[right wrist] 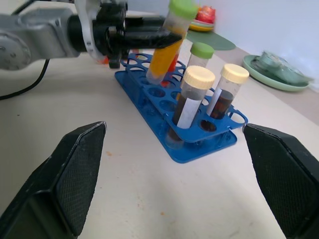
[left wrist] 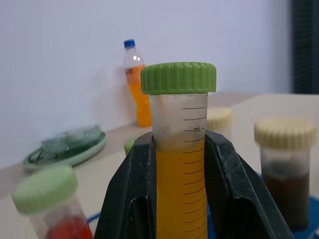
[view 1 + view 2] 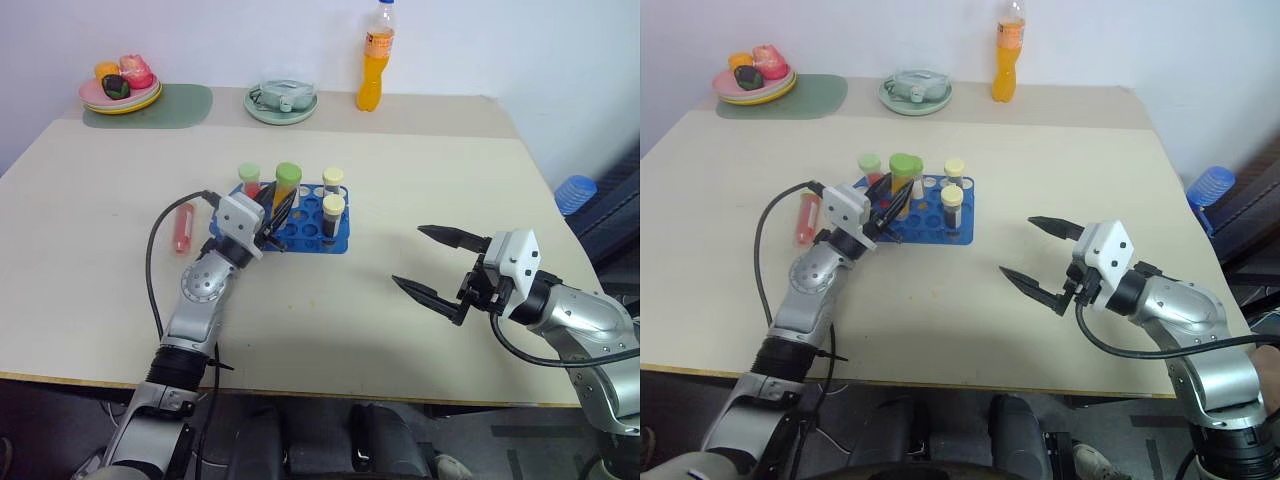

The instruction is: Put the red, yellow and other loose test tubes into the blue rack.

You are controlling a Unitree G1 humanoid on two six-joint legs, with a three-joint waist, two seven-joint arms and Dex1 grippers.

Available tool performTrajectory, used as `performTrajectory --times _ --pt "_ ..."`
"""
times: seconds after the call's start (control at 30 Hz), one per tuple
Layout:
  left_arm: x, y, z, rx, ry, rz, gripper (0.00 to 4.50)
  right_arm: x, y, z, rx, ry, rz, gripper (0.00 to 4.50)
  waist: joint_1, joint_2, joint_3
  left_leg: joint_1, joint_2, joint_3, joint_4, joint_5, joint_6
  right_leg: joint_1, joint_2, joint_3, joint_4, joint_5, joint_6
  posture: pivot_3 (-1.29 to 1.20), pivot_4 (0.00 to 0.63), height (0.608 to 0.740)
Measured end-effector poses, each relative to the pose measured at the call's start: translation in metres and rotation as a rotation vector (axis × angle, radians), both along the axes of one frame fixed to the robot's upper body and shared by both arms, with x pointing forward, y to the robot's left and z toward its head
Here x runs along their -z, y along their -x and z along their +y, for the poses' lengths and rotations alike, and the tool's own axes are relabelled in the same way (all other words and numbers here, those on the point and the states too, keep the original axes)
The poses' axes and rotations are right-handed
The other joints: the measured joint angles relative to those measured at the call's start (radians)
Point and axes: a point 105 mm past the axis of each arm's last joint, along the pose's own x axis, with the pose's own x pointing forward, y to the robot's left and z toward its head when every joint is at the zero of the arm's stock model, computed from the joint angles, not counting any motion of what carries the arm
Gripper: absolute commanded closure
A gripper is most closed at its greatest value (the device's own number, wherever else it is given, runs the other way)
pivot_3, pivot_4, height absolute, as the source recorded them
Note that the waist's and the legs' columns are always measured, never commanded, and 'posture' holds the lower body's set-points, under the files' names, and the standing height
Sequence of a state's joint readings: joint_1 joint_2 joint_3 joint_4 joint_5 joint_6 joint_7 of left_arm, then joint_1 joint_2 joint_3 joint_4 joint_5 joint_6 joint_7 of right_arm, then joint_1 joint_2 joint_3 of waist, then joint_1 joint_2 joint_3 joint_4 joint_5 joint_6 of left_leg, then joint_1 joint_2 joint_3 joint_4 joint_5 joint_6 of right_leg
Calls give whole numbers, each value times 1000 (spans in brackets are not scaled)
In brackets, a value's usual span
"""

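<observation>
Step in hand: L gripper (image 3: 278, 215), fingers clamped on yellow tube (image 1: 165, 42), holds it tilted over blue rack (image 3: 300, 232) at frame centre. Next: straighten, line up w/ a free hole, lower. Red tube (image 3: 183, 226) lies on counter (image 3: 400, 170) left of rack. R gripper (image 3: 432, 262) spread wide, empty.

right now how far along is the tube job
Done: one green-capped red tube and two pale-capped brown tubes stand in the blue rack. In hand: the left gripper is shut on the yellow-orange tube, tilted over the rack's holes. Left: a red tube lies on the table beside the rack. The right gripper is open, holding nothing.
</observation>
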State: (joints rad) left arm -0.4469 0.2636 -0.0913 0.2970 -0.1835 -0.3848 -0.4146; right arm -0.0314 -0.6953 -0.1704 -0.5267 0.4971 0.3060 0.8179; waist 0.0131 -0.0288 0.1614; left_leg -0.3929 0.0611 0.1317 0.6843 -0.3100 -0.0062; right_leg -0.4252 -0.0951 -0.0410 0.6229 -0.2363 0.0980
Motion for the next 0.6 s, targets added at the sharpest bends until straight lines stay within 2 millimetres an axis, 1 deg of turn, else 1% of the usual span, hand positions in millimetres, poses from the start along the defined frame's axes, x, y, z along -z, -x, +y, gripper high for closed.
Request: performTrajectory --times 0.13,0.33,0.43,0.6 --pt "1 -4 -5 19 6 -17 3813 -1 0 1 5 0 2 0 0 0 0 0 0 0 0 0 1 0 0 0 0 0 0 0 150 740" --pt "4 2 -12 84 -1 -25 3813 -3 0 0 7 -1 -5 0 -1 0 0 0 0 0 0 -1 1 0 0 0 0 0 0 0 150 740" --pt "11 8 -10 102 -5 -9 3813 -5 0 -1 12 -3 -11 0 -1 0 0 0 0 0 0 -1 1 0 0 0 0 0 0 0 150 740" --pt "12 8 -7 104 -3 -3 3813 -5 0 -1 12 -3 -13 0 -3 0 0 0 0 0 0 -1 1 0 0 0 0 0 0 0 150 740"
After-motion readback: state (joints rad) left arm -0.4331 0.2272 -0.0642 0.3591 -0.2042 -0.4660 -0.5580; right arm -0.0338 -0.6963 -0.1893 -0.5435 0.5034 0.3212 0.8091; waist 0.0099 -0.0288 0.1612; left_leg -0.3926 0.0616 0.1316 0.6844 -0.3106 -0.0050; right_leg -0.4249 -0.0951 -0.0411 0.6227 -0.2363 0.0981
